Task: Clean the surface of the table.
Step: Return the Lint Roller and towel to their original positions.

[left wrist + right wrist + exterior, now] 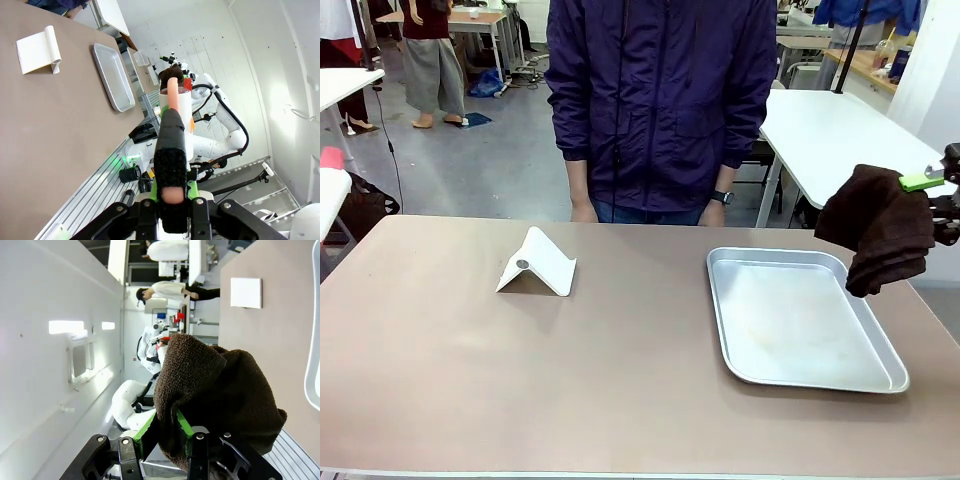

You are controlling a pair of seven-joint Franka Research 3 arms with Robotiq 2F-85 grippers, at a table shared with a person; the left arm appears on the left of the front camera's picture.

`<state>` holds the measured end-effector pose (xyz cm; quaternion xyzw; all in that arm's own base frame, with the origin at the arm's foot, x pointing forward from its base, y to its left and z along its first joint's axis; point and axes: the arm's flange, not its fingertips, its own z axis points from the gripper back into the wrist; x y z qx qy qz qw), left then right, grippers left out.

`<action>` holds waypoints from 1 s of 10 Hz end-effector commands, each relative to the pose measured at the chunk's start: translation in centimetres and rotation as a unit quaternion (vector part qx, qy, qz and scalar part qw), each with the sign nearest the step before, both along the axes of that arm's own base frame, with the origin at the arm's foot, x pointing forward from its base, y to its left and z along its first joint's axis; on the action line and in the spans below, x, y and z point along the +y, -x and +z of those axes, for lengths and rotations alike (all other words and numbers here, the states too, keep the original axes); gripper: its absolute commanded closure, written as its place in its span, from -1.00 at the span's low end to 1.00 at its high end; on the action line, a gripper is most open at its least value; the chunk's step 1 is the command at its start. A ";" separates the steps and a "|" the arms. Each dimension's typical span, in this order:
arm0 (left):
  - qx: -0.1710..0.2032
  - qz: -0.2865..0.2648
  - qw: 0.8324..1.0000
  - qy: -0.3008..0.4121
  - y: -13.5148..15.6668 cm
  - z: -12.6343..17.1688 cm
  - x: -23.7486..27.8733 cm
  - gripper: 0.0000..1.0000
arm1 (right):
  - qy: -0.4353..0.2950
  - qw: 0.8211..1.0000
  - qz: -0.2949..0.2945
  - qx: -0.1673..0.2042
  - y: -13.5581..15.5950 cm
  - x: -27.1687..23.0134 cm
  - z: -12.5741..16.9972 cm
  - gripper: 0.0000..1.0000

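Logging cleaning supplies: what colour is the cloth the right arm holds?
Dark brown; the cloth shows best in the right wrist view.

right gripper (932, 185) holds brown cloth (876, 228), maybe above tray (800, 318) edge | table (520, 380) | white stand (537, 264)

Right tool (918, 183) clamped, raised at the right edge; left tool (170, 125) closed on a black-and-pink thing.

White jointed arms end in a black gripper (165, 440) with green pads and silver screws.
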<state>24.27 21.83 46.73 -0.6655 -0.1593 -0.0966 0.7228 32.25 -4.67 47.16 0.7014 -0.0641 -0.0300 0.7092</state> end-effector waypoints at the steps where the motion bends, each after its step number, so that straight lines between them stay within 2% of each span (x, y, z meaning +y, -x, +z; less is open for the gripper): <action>1: 0.001 0.004 1.000 0.007 -0.1 0.4 -0.2 0.55 | -0.003 1.000 0.001 -0.003 0.1 -0.1 0.2 1.00; 8: 0.001 0.004 1.000 0.007 -0.1 0.4 -0.2 0.55 | -0.003 1.000 0.001 -0.003 0.1 -0.1 0.2 1.00; 9: 0.000 0.000 1.000 0.000 0.0 0.0 0.0 0.55 | 0.000 1.000 0.000 0.000 0.0 0.0 0.0 0.68; 10: -0.004 -0.009 1.000 -0.029 -0.5 1.7 -1.2 0.55 | 0.007 1.000 0.011 -0.011 -0.6 1.5 0.4 0.68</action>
